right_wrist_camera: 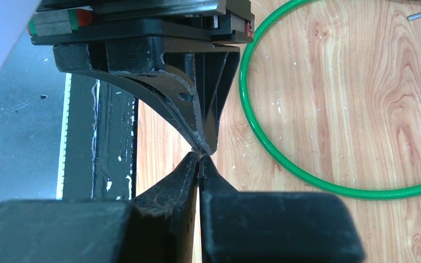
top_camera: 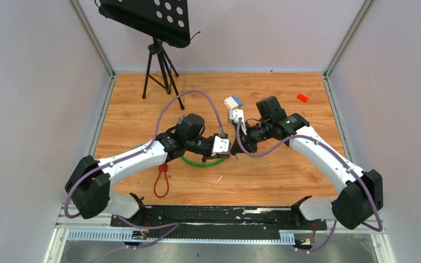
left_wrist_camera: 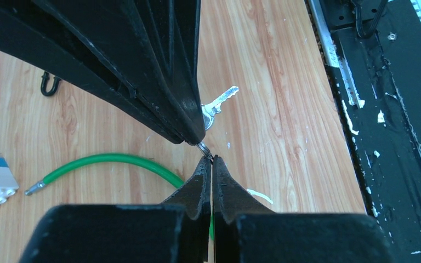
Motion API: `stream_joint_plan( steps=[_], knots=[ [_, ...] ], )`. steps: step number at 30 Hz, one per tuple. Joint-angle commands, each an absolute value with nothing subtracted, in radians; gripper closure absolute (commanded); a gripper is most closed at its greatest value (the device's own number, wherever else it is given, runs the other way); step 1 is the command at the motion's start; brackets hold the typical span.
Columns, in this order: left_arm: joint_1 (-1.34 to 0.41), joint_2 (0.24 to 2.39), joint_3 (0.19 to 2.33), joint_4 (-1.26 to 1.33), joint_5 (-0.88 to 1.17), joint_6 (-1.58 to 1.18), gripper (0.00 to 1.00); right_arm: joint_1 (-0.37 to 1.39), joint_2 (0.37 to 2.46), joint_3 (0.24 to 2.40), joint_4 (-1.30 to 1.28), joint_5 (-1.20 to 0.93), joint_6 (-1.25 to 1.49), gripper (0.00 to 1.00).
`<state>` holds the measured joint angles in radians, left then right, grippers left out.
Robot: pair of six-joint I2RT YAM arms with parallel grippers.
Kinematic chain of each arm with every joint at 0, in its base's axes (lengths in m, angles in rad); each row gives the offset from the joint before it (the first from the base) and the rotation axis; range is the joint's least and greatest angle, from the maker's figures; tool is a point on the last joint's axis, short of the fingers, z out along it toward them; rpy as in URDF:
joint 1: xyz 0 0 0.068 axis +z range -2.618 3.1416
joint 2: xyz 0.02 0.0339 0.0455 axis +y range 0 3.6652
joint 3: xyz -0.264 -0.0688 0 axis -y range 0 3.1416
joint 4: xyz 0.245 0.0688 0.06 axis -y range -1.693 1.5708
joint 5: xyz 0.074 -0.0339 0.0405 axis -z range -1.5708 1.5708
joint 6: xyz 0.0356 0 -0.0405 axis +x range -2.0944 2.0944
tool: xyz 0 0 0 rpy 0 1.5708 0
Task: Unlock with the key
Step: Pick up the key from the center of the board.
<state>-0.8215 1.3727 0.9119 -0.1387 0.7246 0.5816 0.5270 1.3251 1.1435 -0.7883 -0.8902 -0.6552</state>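
My two grippers meet tip to tip above the middle of the table. My right gripper (top_camera: 234, 152) is shut on a silver key (left_wrist_camera: 220, 104), whose toothed blade sticks out past its fingers (left_wrist_camera: 189, 118) in the left wrist view. My left gripper (left_wrist_camera: 211, 160) is shut, pinching a small metal ring (left_wrist_camera: 204, 148) that hangs from the key. In the right wrist view the right gripper (right_wrist_camera: 199, 157) touches the left fingers (right_wrist_camera: 204, 131). A green cable loop (top_camera: 202, 162) lies below them, its metal end (left_wrist_camera: 33, 189) free. No lock body shows.
A red strap loop (top_camera: 161, 181) lies near the left arm. A white and blue block (top_camera: 232, 102) and a red brick (top_camera: 302, 97) sit farther back. A black tripod stand (top_camera: 160, 66) stands at the back left. A black rail (top_camera: 219, 215) runs along the near edge.
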Motion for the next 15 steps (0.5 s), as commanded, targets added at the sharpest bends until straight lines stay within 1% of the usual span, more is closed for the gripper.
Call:
stream_joint_plan(
  steps=[1, 5, 15],
  knots=[
    [-0.825, 1.378, 0.957, -0.118, 0.852, 0.553, 1.00, 0.532, 1.314, 1.154, -0.727, -0.844, -0.652, 0.95],
    [-0.825, 1.377, 0.946, -0.104, 0.902, 0.547, 0.99, 0.536, 1.307, 1.152, -0.715, -0.834, -0.641, 0.92],
    [-0.825, 1.365, 0.926, -0.081, 0.908, 0.529, 1.00, 0.539, 1.296, 1.144, -0.716, -0.817, -0.643, 0.84]
  ],
)
